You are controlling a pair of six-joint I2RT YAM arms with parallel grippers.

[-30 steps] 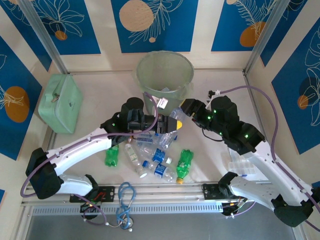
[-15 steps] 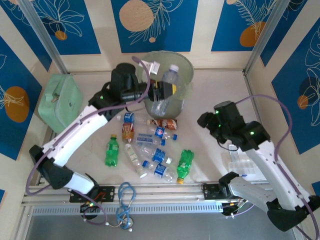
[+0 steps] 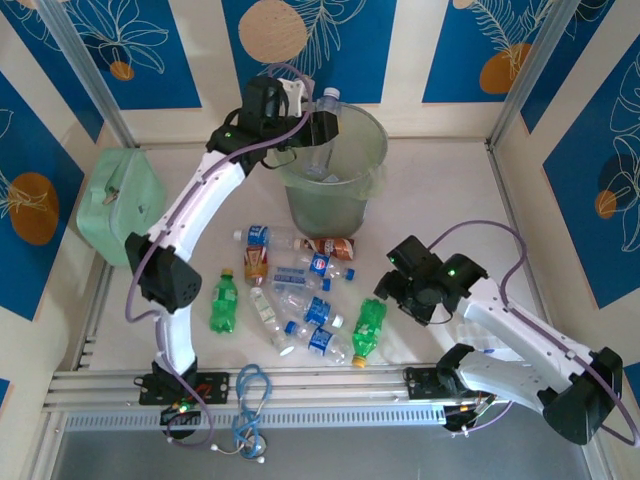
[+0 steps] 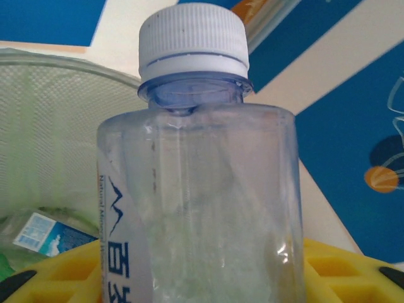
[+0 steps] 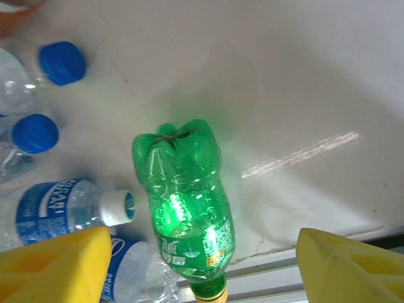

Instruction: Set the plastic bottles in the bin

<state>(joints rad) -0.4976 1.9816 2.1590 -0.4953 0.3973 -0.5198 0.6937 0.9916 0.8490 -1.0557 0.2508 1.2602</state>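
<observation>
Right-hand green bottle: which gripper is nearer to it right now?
Right. The right gripper hovers open directly above the green bottle. The left gripper is far off across the table, holding a clear bottle over the bin.

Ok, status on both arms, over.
Left fingers shut on clear white-capped plastic bottle, over round pale green bin. Right fingers open above green plastic bottle on table. Blue-capped bottles beside it.

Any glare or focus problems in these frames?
Right wrist: hot glare spot on the green bottle, plus a light streak across the table. Top external: even light, soft shadows, sharp. Left wrist: the clear bottle sits very close and fairly sharp, while the wall behind it is soft.
</observation>
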